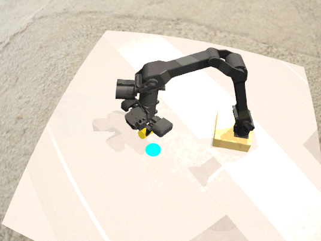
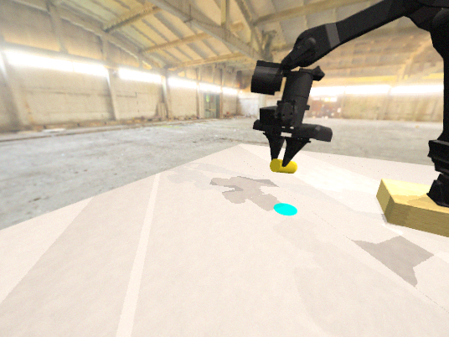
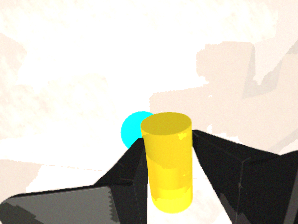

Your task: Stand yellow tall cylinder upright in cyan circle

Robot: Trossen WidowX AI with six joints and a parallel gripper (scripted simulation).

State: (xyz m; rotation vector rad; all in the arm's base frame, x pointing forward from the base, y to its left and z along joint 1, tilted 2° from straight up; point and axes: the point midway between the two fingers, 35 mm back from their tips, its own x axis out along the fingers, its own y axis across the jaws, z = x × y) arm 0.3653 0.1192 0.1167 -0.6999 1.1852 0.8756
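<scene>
My gripper [image 1: 147,130] [image 2: 283,161] [image 3: 167,140] is shut on the yellow tall cylinder [image 1: 142,133] [image 2: 283,168] [image 3: 167,160]. The cylinder lies level between the fingers and hangs in the air above the table. The cyan circle [image 1: 153,149] [image 2: 286,209] [image 3: 132,129] is a flat disc on the table, below the cylinder and a little nearer the front. In the wrist view the cylinder's far end covers the right part of the circle.
The arm stands on a wooden block [image 1: 232,141] [image 2: 408,207] at the right of the pale table [image 1: 150,198] [image 2: 209,272]. The table's edges drop to a concrete floor [image 1: 36,60] all round.
</scene>
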